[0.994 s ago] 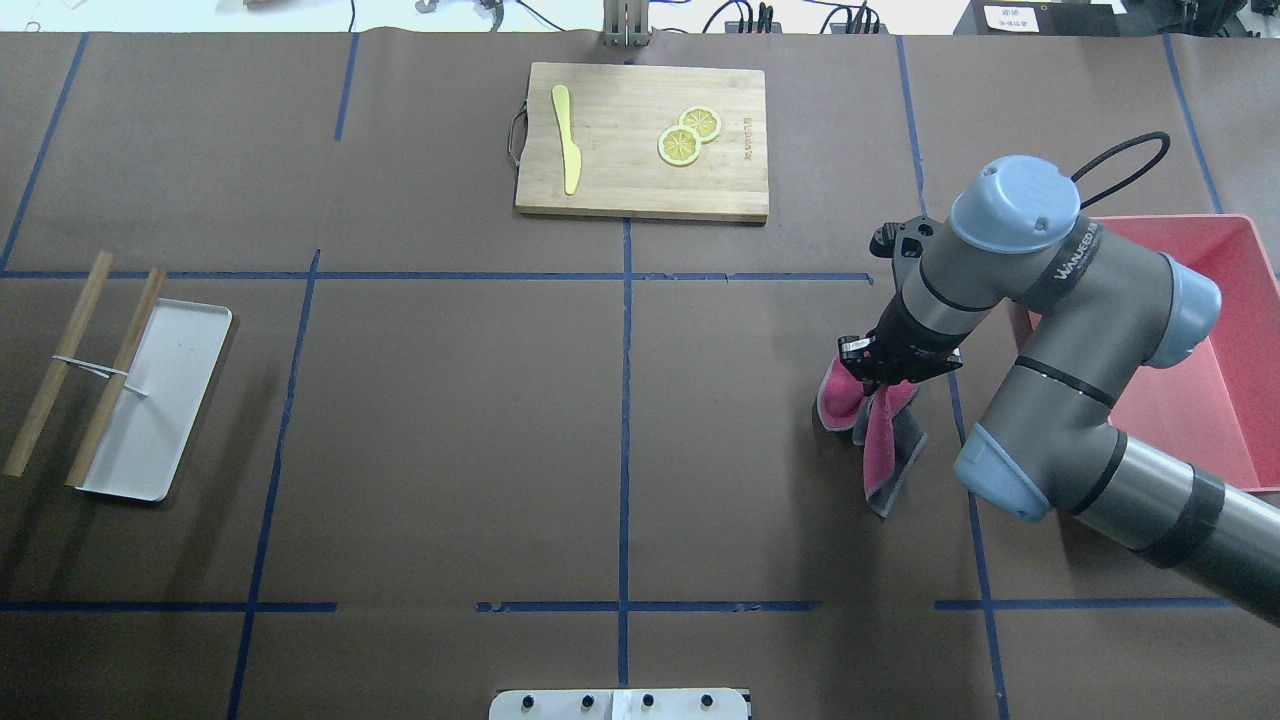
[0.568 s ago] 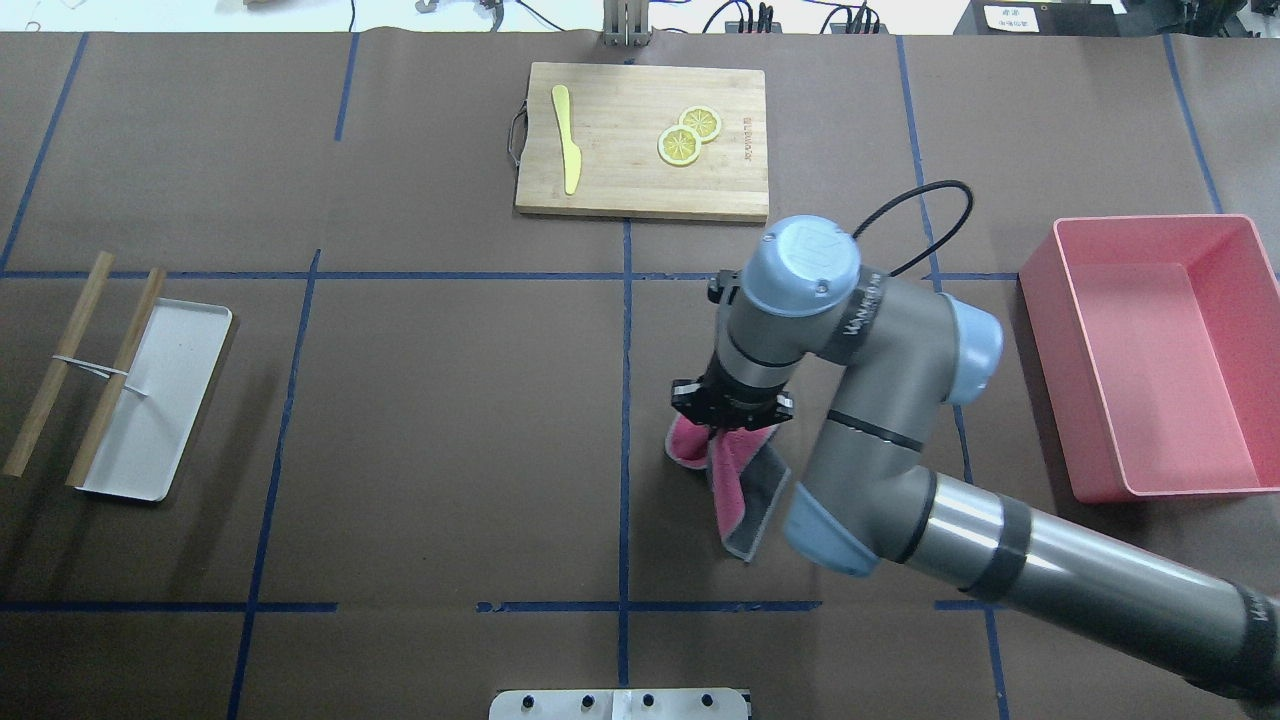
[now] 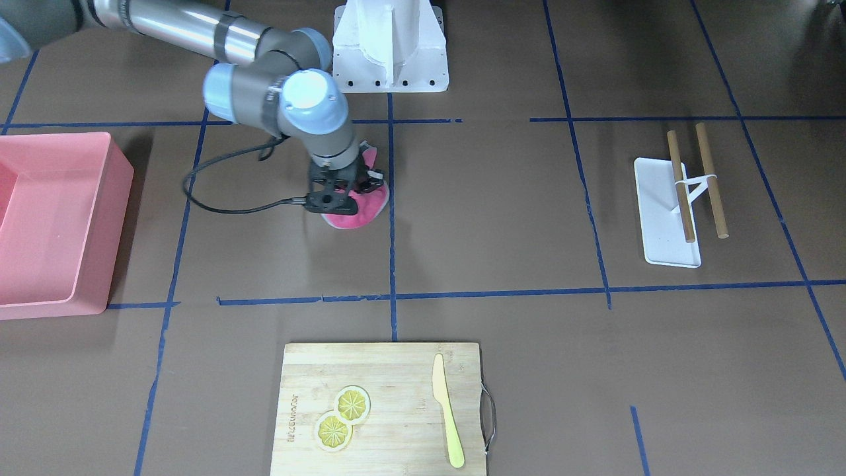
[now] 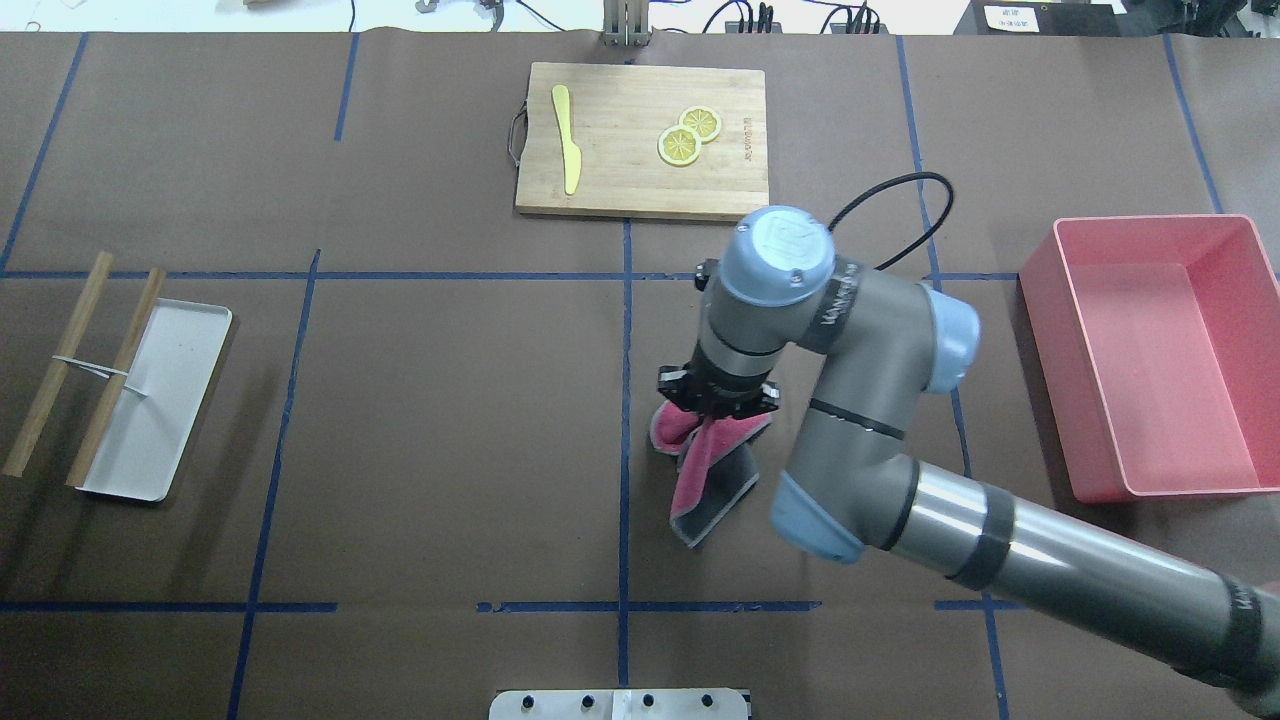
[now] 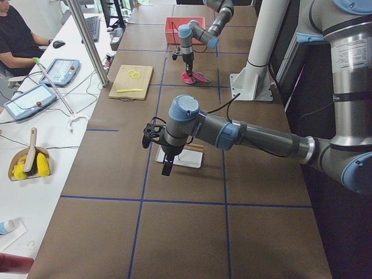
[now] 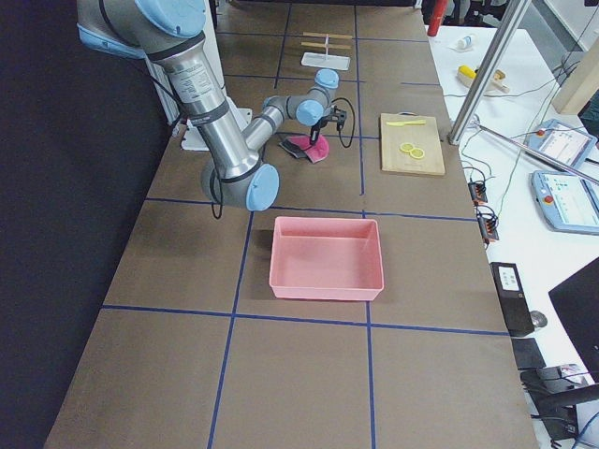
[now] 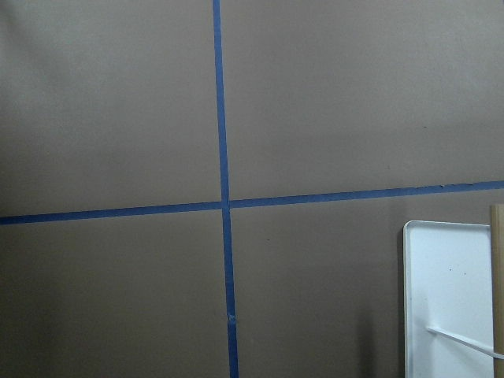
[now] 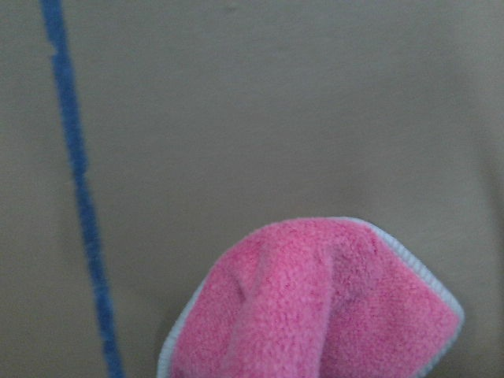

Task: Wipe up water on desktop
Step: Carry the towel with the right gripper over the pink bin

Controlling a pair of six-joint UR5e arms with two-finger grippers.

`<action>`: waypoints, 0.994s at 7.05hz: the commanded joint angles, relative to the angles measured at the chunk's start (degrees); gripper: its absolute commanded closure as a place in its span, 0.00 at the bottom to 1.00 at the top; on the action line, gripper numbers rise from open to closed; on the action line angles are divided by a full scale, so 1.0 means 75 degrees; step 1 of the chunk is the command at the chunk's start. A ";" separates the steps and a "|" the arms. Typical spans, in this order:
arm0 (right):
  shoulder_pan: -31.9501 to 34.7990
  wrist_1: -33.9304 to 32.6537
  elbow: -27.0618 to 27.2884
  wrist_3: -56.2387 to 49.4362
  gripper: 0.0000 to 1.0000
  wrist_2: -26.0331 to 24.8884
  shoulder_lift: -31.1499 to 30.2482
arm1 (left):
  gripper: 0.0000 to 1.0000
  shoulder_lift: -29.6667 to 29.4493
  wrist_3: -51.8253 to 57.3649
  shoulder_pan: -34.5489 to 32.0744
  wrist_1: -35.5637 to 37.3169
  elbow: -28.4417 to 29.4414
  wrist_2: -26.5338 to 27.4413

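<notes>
Reading the overhead view as a clock with 12 at the far edge, we see the right gripper [image 4: 713, 410] low over the middle of the desktop [image 4: 450, 430], just on the 3 o'clock side of the central tape line [image 4: 624, 470]. Its jaws are pinched tight on a pink cloth [image 4: 703, 475] with a grey back. The cloth bunches under the jaws and trails toward 6 o'clock, and its lower part seems to rest on the desktop. From the cloth, the board [image 4: 620, 180] with a yellow knife [image 4: 567, 140] and two lemon slices [image 4: 680, 146] lies at 12 o'clock. The pink bin [image 4: 1065, 350] sits well apart at 3 o'clock, and the white tray [image 4: 170, 380] with two sticks [image 4: 57, 365] is far off at 9 o'clock. The left gripper [image 5: 166, 171] hangs over the desktop just beside that tray; we cannot tell how its jaws stand.
</notes>
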 commanded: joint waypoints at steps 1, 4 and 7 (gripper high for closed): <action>0.0945 -0.0053 0.1130 -0.1302 1.00 0.0484 -0.1611 | 0.00 0.0000 0.0001 0.0000 0.0011 0.0000 0.0000; 0.2234 -0.1531 0.2766 -0.2300 1.00 0.0661 -0.2203 | 0.00 0.0000 0.0001 0.0000 0.0011 0.0000 0.0000; 0.4048 -0.4082 0.3712 -0.6531 1.00 0.0707 -0.2937 | 0.00 0.0000 0.0001 0.0000 0.0012 0.0012 0.0000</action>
